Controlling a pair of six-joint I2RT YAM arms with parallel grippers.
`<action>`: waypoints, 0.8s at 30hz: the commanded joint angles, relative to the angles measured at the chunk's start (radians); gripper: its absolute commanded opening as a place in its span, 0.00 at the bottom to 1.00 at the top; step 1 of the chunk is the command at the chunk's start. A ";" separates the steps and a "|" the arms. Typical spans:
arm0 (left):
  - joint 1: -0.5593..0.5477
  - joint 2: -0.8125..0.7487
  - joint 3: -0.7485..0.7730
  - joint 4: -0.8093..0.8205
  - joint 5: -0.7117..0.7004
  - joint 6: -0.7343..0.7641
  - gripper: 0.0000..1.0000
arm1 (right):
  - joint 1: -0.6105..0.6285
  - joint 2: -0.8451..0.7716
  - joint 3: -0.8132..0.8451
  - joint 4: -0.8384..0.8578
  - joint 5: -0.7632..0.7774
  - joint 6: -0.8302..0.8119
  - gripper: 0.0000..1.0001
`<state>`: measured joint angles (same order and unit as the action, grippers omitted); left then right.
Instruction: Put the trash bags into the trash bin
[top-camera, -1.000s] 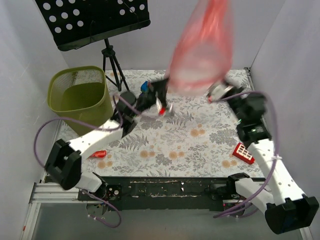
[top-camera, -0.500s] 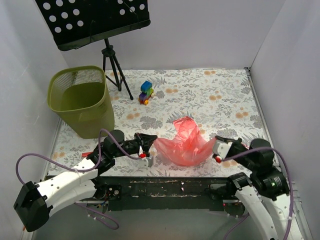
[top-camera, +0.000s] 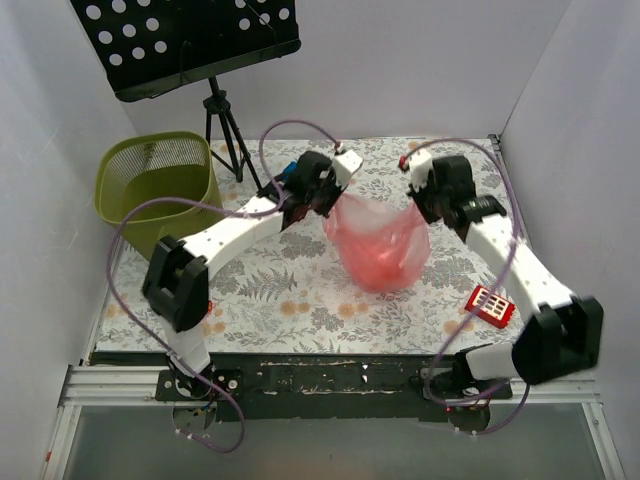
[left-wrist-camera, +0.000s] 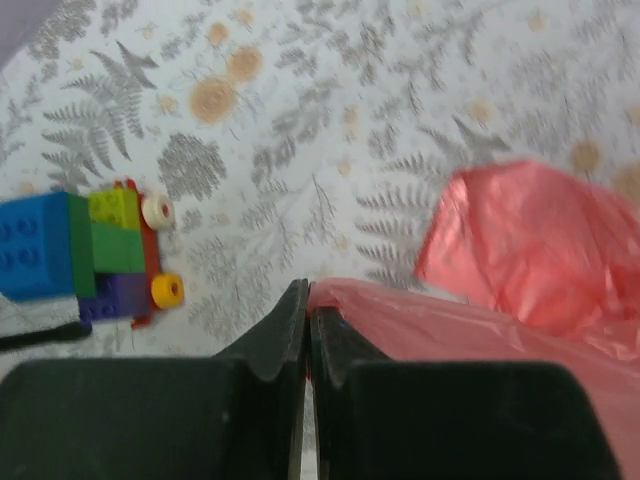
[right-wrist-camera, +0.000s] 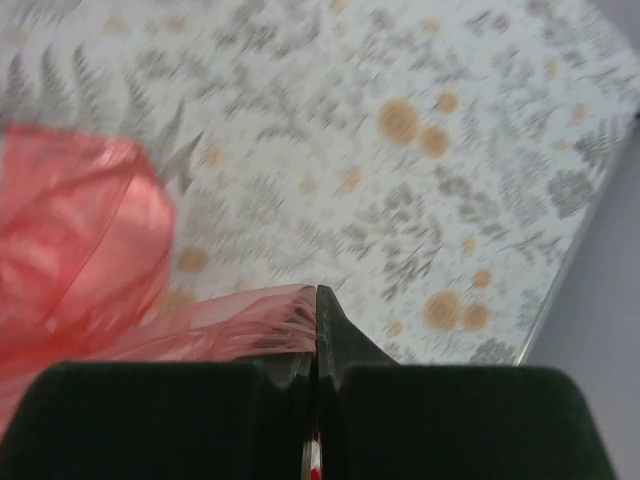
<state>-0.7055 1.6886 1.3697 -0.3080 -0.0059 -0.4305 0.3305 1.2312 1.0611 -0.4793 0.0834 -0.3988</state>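
Note:
A translucent red-pink trash bag (top-camera: 376, 243) hangs as an open sack between my two grippers, over the middle of the floral table. My left gripper (top-camera: 329, 205) is shut on the bag's left rim. The left wrist view shows red film (left-wrist-camera: 520, 250) pinched between the closed fingers of that gripper (left-wrist-camera: 308, 297). My right gripper (top-camera: 420, 207) is shut on the right rim, and the film (right-wrist-camera: 85, 235) runs into its closed tips (right-wrist-camera: 317, 297). The olive-green mesh trash bin (top-camera: 186, 232) stands upright at the far left, well left of the bag.
A black perforated music stand (top-camera: 185, 40) on a tripod (top-camera: 226, 130) rises behind the bin. A colourful toy brick train (left-wrist-camera: 90, 255) lies under the left wrist. A red block with white grid squares (top-camera: 490, 306) lies at the right near the right arm. White walls enclose the table.
Both arms have kept hold of the bag. A second ago it was up high; half a second ago it was low by the front edge. It now hangs over mid-table.

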 joint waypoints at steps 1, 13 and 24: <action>0.017 0.205 0.474 -0.106 -0.120 -0.030 0.00 | -0.100 0.274 0.465 0.189 0.105 0.009 0.01; 0.000 0.456 1.196 1.216 0.380 0.789 0.00 | -0.113 0.405 1.154 1.205 -0.062 -0.357 0.01; 0.060 -0.377 -0.929 0.812 0.670 1.495 0.00 | -0.047 -0.623 -0.548 0.046 -0.423 -1.025 0.01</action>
<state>-0.7284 1.5921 1.3220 0.8970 0.3386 0.6449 0.2295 0.9127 0.9752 0.5560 -0.0059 -1.1122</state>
